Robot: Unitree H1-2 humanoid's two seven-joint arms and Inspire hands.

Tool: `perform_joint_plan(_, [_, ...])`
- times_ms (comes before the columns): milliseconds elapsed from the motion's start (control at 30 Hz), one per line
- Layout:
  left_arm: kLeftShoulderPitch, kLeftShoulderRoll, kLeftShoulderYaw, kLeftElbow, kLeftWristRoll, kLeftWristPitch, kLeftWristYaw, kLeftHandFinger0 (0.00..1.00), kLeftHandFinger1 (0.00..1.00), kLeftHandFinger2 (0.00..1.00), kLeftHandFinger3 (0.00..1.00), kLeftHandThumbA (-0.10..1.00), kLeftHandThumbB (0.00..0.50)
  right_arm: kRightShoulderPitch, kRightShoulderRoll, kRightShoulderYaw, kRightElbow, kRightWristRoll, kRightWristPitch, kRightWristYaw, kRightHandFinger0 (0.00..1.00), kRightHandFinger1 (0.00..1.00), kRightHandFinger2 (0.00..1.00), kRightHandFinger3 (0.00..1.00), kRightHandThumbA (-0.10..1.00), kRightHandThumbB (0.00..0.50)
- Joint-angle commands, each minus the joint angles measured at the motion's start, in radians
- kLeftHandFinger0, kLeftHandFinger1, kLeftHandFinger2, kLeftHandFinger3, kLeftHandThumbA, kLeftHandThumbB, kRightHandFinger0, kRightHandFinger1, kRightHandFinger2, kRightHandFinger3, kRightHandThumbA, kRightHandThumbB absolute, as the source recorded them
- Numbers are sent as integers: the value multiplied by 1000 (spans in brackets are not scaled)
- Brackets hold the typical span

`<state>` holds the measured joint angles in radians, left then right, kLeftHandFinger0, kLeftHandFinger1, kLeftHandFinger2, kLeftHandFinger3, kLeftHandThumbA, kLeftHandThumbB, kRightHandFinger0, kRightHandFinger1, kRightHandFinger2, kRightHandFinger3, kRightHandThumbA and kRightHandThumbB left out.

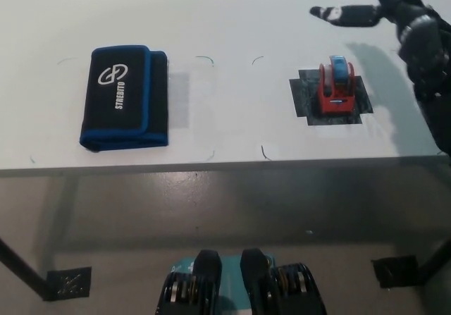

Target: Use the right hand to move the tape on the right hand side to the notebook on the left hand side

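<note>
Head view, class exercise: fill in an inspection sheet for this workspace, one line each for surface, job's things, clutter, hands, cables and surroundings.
Surface: white table, with thin corner marks drawn on it and a dark patch at the right.
Job's things: red tape dispenser stands on the dark patch, untouched; black notebook with blue edging lies closed at the left, nothing on it.
Clutter: nothing seen.
Hands: black right hand is above the table beyond the tape dispenser, fingers spread, holding nothing; left hand not in view.
Cables: nothing seen.
Surroundings: grey floor below the table edge, a black table foot at the lower right.
</note>
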<state>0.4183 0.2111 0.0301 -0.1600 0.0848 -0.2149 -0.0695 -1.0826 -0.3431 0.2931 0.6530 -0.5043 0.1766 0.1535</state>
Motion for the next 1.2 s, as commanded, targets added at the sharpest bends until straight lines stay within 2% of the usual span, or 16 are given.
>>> perform_joint_plan(0, [12,6,-3,-20,10,-33,-3,205,159,221,358,-21,122,-85,11,26,39,-49,37,-20,1000,1000,1000,1000,884,422])
perform_joint_plan(67, [9,2,-2,-24,0,-29,-3,202,156,221,357,-38,124,-87,21,25,47,-43,45,-24,1000,1000,1000,1000,864,416])
perform_joint_plan(267, [6,0,-2,-21,7,-44,2,207,155,218,356,-5,120,-47,16,34,56,-49,69,-19,1000,1000,1000,1000,933,435])
perform_joint_plan(500, [1,-2,1,-19,7,-53,5,202,151,205,355,15,118,-15,-31,19,81,-44,64,-21,1000,1000,1000,1000,901,420])
perform_joint_plan(767, [3,2,8,-17,-2,-52,4,198,147,201,349,8,112,27,-102,7,118,-37,35,-42,1000,1000,1000,1000,827,368])
perform_joint_plan(867, [3,2,8,-6,-13,-57,1,197,146,198,346,9,115,60,-116,11,115,-43,46,-50,1000,1000,1000,1000,849,397])
perform_joint_plan(1000, [6,-4,5,-5,-13,-58,2,196,148,197,341,-23,114,90,-118,20,141,-42,30,-59,1000,1000,1000,1000,888,406])
perform_joint_plan(1100, [7,-5,5,-12,-2,-47,5,196,149,198,341,-29,116,120,-104,15,125,-31,42,-50,1000,1000,1000,1000,869,373])
perform_joint_plan(1167, [1,-4,4,-10,-2,-52,3,195,148,199,343,-31,114,133,-95,6,132,-21,41,-57,1000,1000,1000,1000,846,378])
